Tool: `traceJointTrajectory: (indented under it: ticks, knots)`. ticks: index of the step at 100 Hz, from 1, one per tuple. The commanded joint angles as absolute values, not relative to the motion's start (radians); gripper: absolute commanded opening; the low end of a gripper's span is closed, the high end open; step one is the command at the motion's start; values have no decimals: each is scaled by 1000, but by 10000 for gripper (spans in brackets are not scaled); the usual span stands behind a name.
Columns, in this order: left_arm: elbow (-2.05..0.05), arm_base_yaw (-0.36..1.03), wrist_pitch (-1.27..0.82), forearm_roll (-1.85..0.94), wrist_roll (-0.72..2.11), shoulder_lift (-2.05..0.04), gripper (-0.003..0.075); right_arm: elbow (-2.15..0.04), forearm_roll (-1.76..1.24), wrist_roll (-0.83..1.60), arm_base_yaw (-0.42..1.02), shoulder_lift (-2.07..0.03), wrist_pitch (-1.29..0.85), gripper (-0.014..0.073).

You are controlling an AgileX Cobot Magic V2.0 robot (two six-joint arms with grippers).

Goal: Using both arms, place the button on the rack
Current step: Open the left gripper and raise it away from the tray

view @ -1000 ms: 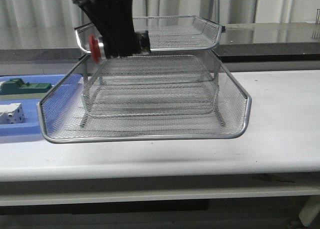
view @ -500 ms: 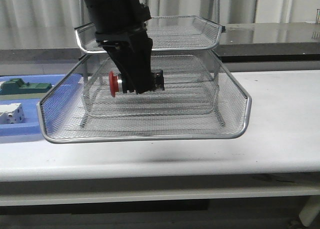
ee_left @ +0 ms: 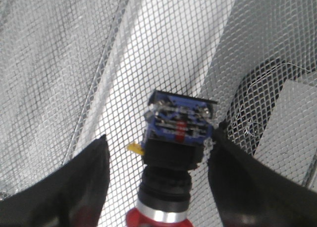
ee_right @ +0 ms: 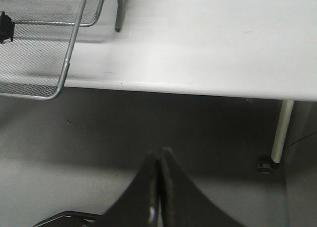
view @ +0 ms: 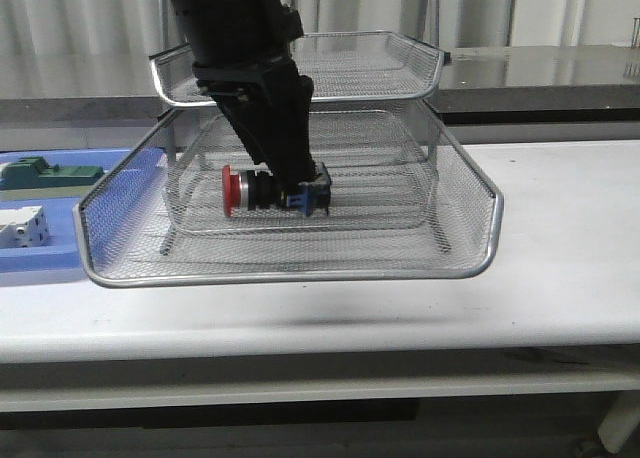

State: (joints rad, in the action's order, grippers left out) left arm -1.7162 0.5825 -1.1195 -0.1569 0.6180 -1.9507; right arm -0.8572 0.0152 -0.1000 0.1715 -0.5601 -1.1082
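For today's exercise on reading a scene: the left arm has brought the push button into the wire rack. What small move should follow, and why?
Probably lift the left gripper straight up and clear. Its fingers stand apart on either side of the push button, which seems to lie on its side on the mesh of the rack, apparently in its lowest tier. The right gripper hangs shut off the table's edge.
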Motion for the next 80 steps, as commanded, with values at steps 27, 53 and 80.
traceJointTrajectory:
  ticks: [27,53,80]
  knots:
    - [-1776,576,-1107,-181,509,-1867,430,-891,22,-99,169,-564,-1053,-69]
    - [-1755,495,-1160,-181,408,-1757,428,-891,22,-99,169,-564,-1053,-69]
    - [-1592,337,-1075,-181,392,-1554,428,-891,22,-99,169,-564,-1053,-69]
